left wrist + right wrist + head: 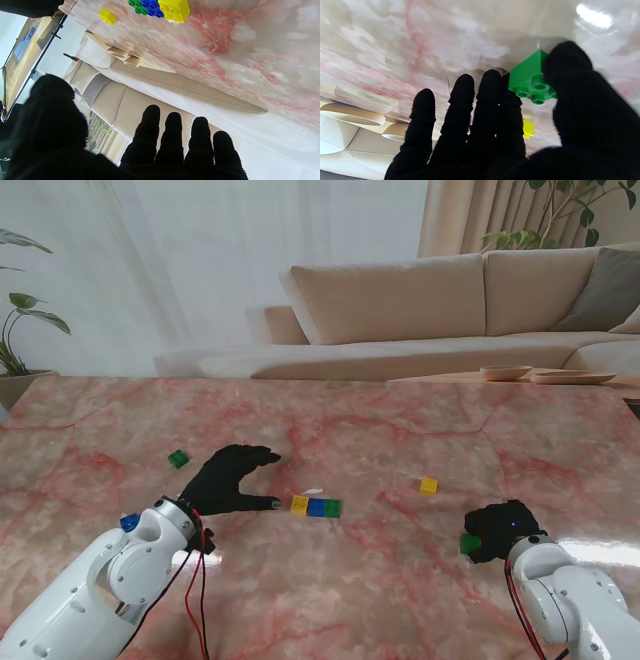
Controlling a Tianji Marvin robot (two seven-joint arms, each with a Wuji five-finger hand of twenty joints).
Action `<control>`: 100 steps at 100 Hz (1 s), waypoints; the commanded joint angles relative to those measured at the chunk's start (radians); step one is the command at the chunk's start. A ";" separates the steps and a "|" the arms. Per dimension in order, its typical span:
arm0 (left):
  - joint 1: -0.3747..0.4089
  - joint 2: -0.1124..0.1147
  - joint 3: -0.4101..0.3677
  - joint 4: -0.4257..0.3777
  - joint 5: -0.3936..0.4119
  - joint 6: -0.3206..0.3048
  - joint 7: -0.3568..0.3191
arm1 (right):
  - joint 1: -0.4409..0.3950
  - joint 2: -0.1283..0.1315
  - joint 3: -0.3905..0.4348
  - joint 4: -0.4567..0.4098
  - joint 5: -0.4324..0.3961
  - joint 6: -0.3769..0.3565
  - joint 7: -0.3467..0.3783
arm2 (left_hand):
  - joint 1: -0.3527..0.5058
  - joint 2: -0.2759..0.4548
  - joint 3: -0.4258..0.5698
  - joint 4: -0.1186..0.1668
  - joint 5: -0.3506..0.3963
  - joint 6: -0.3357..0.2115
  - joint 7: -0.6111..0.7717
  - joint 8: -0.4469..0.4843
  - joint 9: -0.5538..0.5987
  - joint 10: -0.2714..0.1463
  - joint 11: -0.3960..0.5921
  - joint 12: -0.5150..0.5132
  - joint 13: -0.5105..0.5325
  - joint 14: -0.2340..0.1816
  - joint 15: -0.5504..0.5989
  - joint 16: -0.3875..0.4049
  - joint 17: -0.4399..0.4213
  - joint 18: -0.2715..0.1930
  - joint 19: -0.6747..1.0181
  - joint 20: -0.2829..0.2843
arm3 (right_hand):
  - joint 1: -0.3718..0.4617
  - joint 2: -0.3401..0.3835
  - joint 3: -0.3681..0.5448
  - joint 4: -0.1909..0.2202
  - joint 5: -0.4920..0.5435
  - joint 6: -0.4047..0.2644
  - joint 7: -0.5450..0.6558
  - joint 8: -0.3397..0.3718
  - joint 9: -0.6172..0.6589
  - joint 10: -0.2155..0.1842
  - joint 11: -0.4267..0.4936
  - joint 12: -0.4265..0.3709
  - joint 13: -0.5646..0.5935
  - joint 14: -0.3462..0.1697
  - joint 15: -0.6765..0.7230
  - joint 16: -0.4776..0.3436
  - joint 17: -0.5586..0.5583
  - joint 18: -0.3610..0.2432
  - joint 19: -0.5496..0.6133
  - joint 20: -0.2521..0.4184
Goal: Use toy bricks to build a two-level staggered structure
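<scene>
Row of three bricks [315, 506] (yellow, blue, green) touching, left robot hand [228, 478] spread, empty — right robot hand [497, 532] pinching green brick [531, 80].

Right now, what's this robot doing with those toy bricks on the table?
It is building with toy bricks on a marble table. A row of yellow, blue and green bricks lies flat in the middle, one level only. The left hand rests open beside the row's yellow end, holding nothing. The right hand pinches a green brick between thumb and finger. A loose yellow brick and another green brick lie apart.
</scene>
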 commanded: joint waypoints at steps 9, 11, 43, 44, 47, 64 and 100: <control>0.009 0.002 0.004 -0.007 0.000 0.002 -0.007 | -0.014 -0.008 -0.018 0.038 0.026 0.011 -0.014 | 0.018 0.033 -0.010 0.010 0.019 0.021 -0.019 -0.011 -0.023 0.009 -0.023 -0.013 -0.038 -0.041 -0.033 -0.016 -0.003 -0.048 -0.043 -0.010 | 0.026 -0.030 0.183 -0.068 0.053 -0.163 0.070 -0.191 0.096 -0.040 -0.028 0.072 0.070 -0.020 0.038 0.036 0.023 0.004 0.058 0.039; 0.009 0.002 0.004 -0.008 -0.001 0.002 -0.009 | -0.014 -0.008 -0.019 0.040 0.030 0.013 -0.020 | 0.018 0.033 -0.010 0.011 0.019 0.021 -0.019 -0.011 -0.023 0.009 -0.023 -0.013 -0.038 -0.041 -0.033 -0.016 -0.002 -0.048 -0.044 -0.010 | 0.027 -0.027 0.186 -0.067 0.055 -0.166 0.077 -0.197 0.102 -0.040 -0.029 0.073 0.075 -0.020 0.040 0.037 0.026 0.005 0.060 0.040; 0.014 0.006 -0.012 -0.021 -0.005 0.010 -0.034 | -0.033 -0.021 -0.019 -0.013 0.053 0.065 -0.068 | 0.018 0.034 -0.005 0.012 0.020 0.023 -0.020 -0.011 -0.021 0.010 -0.022 -0.013 -0.039 -0.040 -0.032 -0.016 0.000 -0.048 -0.049 -0.002 | 0.008 -0.006 0.285 -0.056 0.137 -0.176 0.123 -0.236 0.189 -0.025 -0.041 0.086 0.127 -0.007 0.063 0.050 0.054 0.016 0.113 0.051; 0.014 0.006 -0.013 -0.022 -0.005 0.011 -0.035 | -0.034 -0.022 -0.018 -0.016 0.052 0.066 -0.068 | 0.018 0.034 -0.005 0.012 0.020 0.022 -0.020 -0.011 -0.021 0.010 -0.022 -0.013 -0.039 -0.040 -0.032 -0.016 0.000 -0.047 -0.048 -0.002 | 0.006 -0.006 0.287 -0.056 0.139 -0.176 0.125 -0.236 0.191 -0.025 -0.042 0.086 0.129 -0.007 0.064 0.050 0.055 0.016 0.114 0.051; 0.015 0.007 -0.014 -0.023 -0.005 0.011 -0.039 | -0.036 -0.023 -0.018 -0.026 0.052 0.070 -0.071 | 0.018 0.032 -0.005 0.012 0.020 0.022 -0.020 -0.011 -0.021 0.009 -0.022 -0.013 -0.038 -0.038 -0.032 -0.016 0.000 -0.047 -0.048 -0.001 | 0.005 -0.006 0.290 -0.057 0.143 -0.175 0.126 -0.238 0.195 -0.023 -0.041 0.086 0.133 -0.006 0.066 0.051 0.057 0.017 0.118 0.051; 0.019 0.010 -0.021 -0.032 -0.001 0.017 -0.054 | -0.044 -0.027 -0.021 -0.086 0.034 0.084 -0.072 | 0.018 0.031 -0.003 0.012 0.020 0.021 -0.019 -0.010 -0.021 0.009 -0.020 -0.012 -0.037 -0.042 -0.031 -0.015 0.000 -0.048 -0.048 0.002 | 0.001 -0.006 0.297 -0.058 0.151 -0.169 0.126 -0.246 0.203 -0.017 -0.046 0.085 0.138 -0.001 0.067 0.053 0.062 0.022 0.131 0.053; 0.036 0.019 -0.036 -0.074 0.018 0.041 -0.100 | 0.023 -0.031 -0.113 -0.108 0.021 0.103 -0.117 | 0.016 0.033 0.000 0.010 0.017 0.019 -0.017 -0.009 -0.022 0.006 -0.019 -0.011 -0.037 -0.042 -0.030 -0.015 0.001 -0.048 -0.049 0.004 | 0.001 -0.009 0.301 -0.058 0.173 -0.166 0.136 -0.244 0.221 -0.009 -0.046 0.090 0.146 0.009 0.068 0.054 0.064 0.029 0.144 0.050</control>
